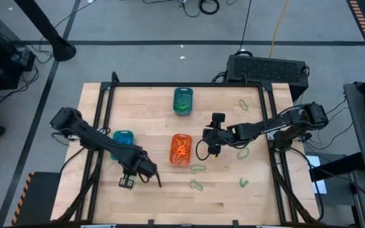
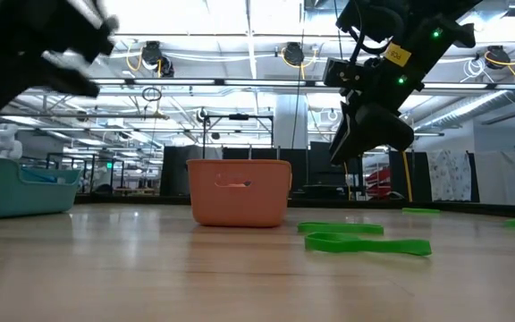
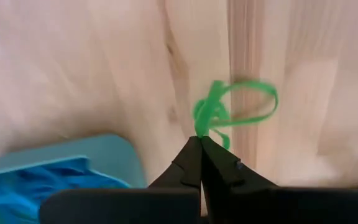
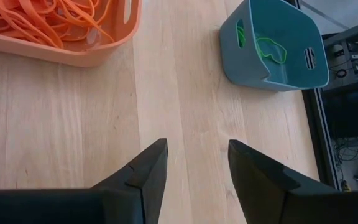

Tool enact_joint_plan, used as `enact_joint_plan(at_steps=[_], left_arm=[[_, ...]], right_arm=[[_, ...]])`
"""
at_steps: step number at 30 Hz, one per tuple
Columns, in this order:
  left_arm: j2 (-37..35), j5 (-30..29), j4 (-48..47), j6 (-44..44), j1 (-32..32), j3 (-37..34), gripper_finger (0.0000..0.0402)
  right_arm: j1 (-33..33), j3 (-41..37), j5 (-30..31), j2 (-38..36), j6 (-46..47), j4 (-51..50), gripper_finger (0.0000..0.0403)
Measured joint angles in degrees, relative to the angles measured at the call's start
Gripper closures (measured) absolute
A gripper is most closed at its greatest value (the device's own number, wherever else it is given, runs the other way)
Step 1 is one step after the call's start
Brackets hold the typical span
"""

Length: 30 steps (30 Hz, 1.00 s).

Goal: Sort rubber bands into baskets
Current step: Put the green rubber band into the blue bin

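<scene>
My left gripper (image 3: 199,140) is shut on a green rubber band (image 3: 238,107) over the table's near left part (image 1: 146,170), beside the turquoise-blue basket (image 3: 55,180), which holds blue bands. My right gripper (image 4: 194,162) hangs open and empty above bare wood just right of the orange basket (image 1: 180,149), which is full of orange bands (image 4: 48,22). The dark teal basket (image 4: 278,43) stands at the far middle with green bands inside. More green bands (image 1: 198,168) lie flat on the table. My left gripper pinches the green rubber band at one bunched spot of its loop (image 3: 199,127), between the very tips of its two fingers. The fingers come from above, pointing steeply down. The rest of the loop hangs slack past the tips; I cannot tell whether it touches the wood.
A black frame (image 1: 106,101) runs along the table's left, far and right sides. Loose green bands lie near the front middle (image 1: 196,185), front right (image 1: 243,182) and far right (image 1: 244,104). Bare wood lies between the orange and teal baskets.
</scene>
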Motion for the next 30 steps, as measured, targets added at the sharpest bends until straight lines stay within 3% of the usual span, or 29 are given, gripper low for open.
enact_joint_plan(at_steps=[7,12,16,21,30], left_arm=[[-5.34,-5.92,0.66,-0.49,0.13,3.75,0.0401],[-7.67,-5.42,2.04,-2.53,0.13,4.04,0.0401],[-7.59,-0.69,-1.78,-6.26,0.13,3.97,0.0401],[-6.38,-5.97,-2.65,-5.73,0.09,3.95,0.0401],[-6.38,-1.84,1.61,-4.18,0.06,3.25,0.0401]], right_arm=[[0.01,0.0,0.0,0.0,-0.02,-0.01,0.0241],[0.02,0.0,0.0,0.0,-0.02,-0.04,0.0241],[0.02,0.0,0.01,0.0,-0.02,-0.04,0.0241],[0.02,0.0,0.0,0.0,-0.02,-0.04,0.0241],[0.01,0.0,0.0,0.0,-0.02,-0.07,0.0241]])
